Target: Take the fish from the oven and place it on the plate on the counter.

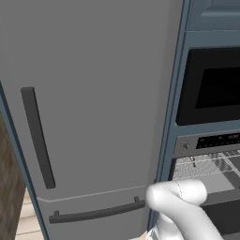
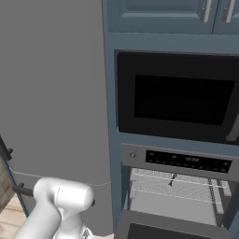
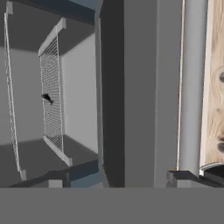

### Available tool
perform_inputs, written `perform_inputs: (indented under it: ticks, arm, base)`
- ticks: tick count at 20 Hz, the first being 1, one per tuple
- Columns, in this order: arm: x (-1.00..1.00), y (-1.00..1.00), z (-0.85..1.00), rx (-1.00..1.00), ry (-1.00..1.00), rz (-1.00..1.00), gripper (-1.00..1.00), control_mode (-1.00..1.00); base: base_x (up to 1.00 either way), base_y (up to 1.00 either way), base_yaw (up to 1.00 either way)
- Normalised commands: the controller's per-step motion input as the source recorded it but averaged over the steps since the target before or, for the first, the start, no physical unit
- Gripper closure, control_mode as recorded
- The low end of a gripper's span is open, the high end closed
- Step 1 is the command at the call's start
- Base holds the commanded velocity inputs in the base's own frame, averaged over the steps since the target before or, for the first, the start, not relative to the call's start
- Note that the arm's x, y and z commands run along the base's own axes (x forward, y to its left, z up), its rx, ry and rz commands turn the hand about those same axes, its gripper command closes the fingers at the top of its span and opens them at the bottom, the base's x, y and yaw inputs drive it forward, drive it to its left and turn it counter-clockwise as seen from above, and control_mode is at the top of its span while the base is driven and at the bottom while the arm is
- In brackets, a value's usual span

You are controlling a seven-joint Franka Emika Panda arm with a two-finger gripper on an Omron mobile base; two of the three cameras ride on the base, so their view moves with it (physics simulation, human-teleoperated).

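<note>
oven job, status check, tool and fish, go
Tool state unclear, nothing seen held. Oven open, fish on lower wire rack, untouched. Nothing seen blocking the cavity.

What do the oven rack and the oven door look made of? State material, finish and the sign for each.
Oven rack: looks like thin metal wire, pale grey, judging by its fine open grid. Oven door: a grey frame with a matte, brushed-steel look around a dark panel, possibly glass, though no reflection confirms it.

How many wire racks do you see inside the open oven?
2. In the hand view, one wire rack with the small dark fish on it, and another rack nearer the left edge. The base views show the oven only partly, so more may be hidden.
</note>
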Motion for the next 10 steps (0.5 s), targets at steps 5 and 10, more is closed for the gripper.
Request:
perform_inputs:
  ticks: [5, 10]
  arm:
    - [-0.63, 0.10, 1.00, 0.00, -0.10, 0.00, -1.00, -1.00]
    - [-0.67, 0.15, 1.00, 0.00, -0.05, 0.00, -1.00, -1.00]
  base:
    - [0.00, 0.00, 0.00]
    - [0.00, 0.00, 0.00]
